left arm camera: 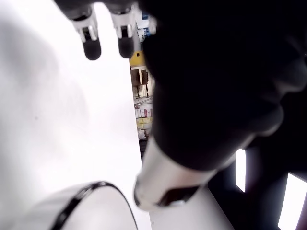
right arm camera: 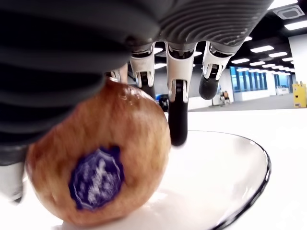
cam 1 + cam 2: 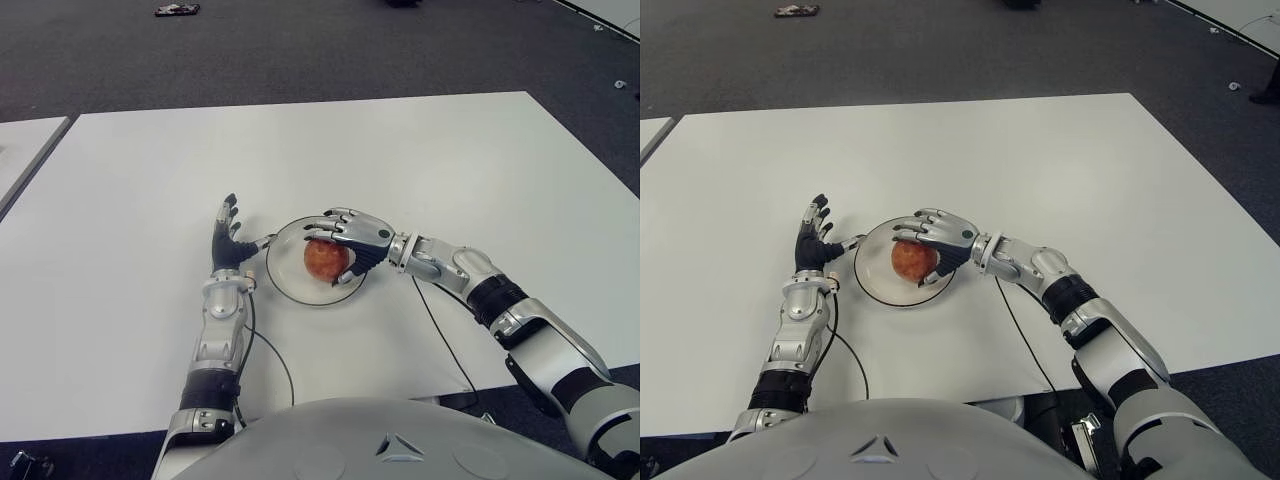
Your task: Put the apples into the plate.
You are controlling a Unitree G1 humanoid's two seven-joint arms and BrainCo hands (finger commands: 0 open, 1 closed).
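A reddish apple (image 3: 325, 260) with a blue sticker (image 2: 96, 184) sits on the small white plate (image 3: 285, 281) with a dark rim, near the table's front middle. My right hand (image 3: 336, 248) reaches in from the right and covers the apple. Its fingers (image 3: 322, 221) arch over the top and the thumb lies against the near side, but the hand is opening. In the right wrist view the apple (image 2: 96, 163) touches the plate's surface (image 2: 225, 167). My left hand (image 3: 228, 240) shows just left of the plate, fingers (image 1: 91, 45) spread and holding nothing.
The white table (image 3: 450, 160) stretches far and wide around the plate. Thin black cables (image 3: 440, 340) trail from both wrists toward the front edge. A second table edge (image 3: 20, 150) lies at the far left. Dark carpet and a small object (image 3: 177, 10) lie beyond.
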